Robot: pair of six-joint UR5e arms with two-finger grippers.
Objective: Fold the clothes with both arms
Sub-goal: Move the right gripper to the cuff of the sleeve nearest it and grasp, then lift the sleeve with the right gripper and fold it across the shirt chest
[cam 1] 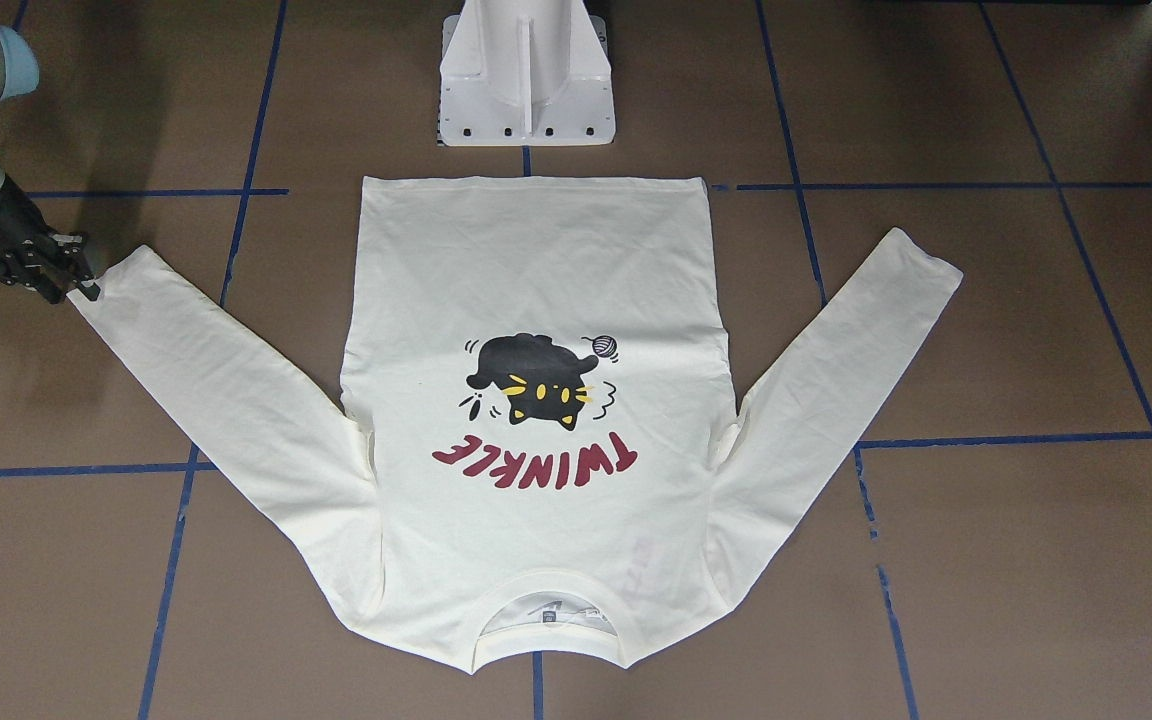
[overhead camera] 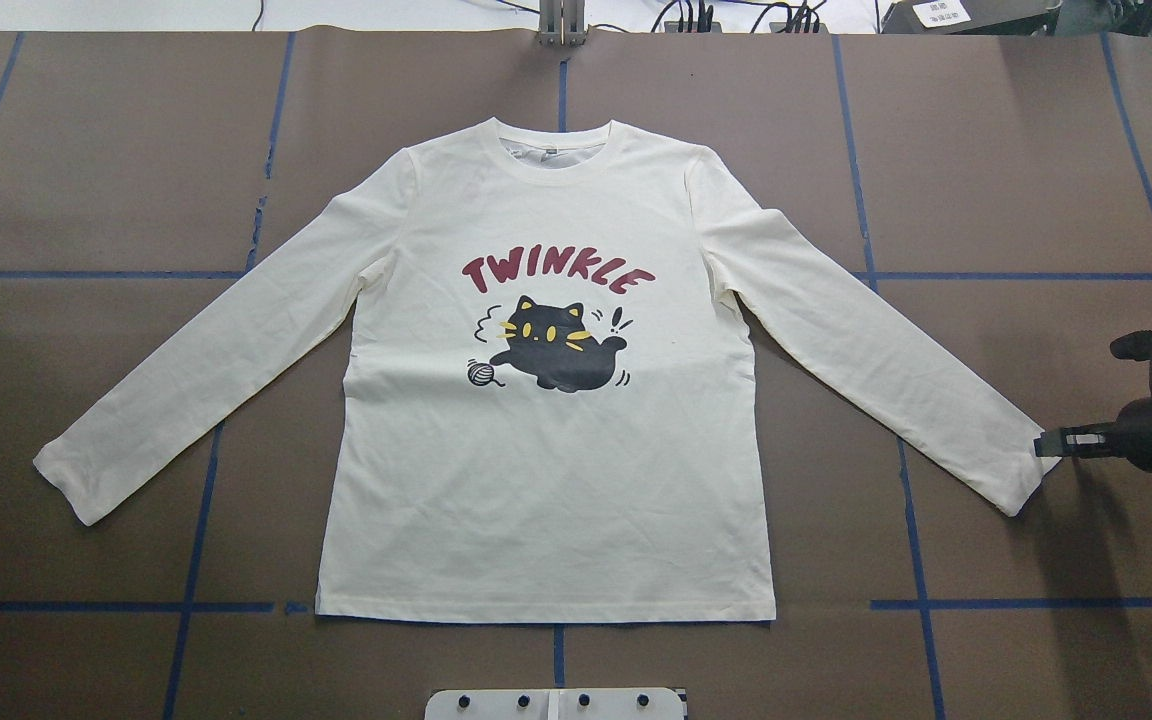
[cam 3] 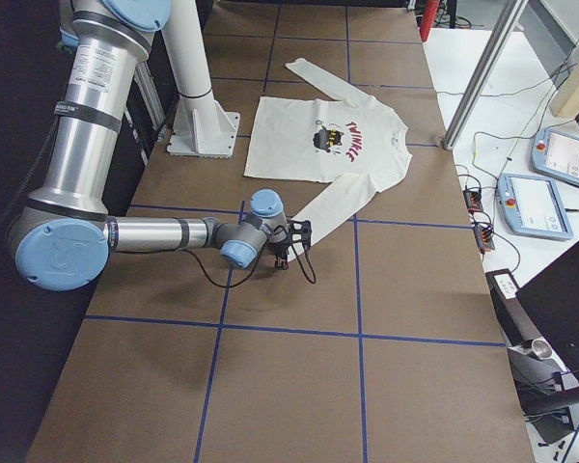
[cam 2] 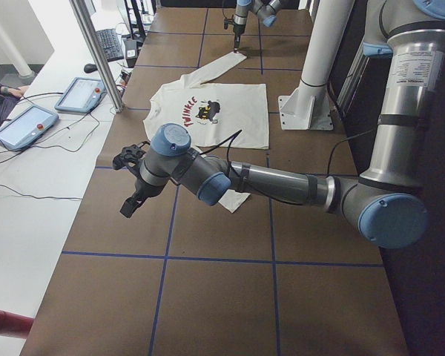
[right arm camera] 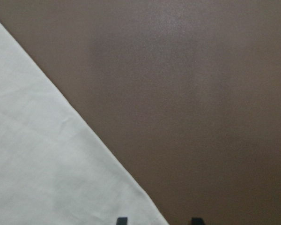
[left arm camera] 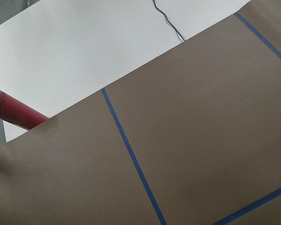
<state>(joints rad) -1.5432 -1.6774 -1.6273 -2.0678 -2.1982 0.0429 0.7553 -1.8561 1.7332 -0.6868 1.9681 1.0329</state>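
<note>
one shirt (overhead camera: 546, 480) is all there is to fold, and it lies flat and print-up on the table (overhead camera: 86, 150) with both sleeves spread out and down. i judge it light, soft and floppy. it will sag from any pinch and drag over the brown surface rather than slide as a sheet, so each hold has to be on an edge with some body. the cuffs, shoulder seams and hem corners look best, since a doubled seam gives the pads something to bite.

my right gripper (overhead camera: 1048, 441) is low at the right cuff (overhead camera: 1021, 480), its wrist pointing nearly straight down at the sleeve end. its jaws are apart: in the wrist view one of the fingertips (right arm camera: 122, 220) is over the cloth and the other over bare table, so the sleeve's edge runs between them. the cloth is not yet pinched. closing here would, i think, take only the outer corner of the cuff.

my left gripper (cam 2: 127, 206) hangs above bare table, pointing down and outward. the left cuff (overhead camera: 71, 480) is well apart from it, back behind the forearm. only the side view shows that gripper, so i cannot tell how its jaws stand.
</note>
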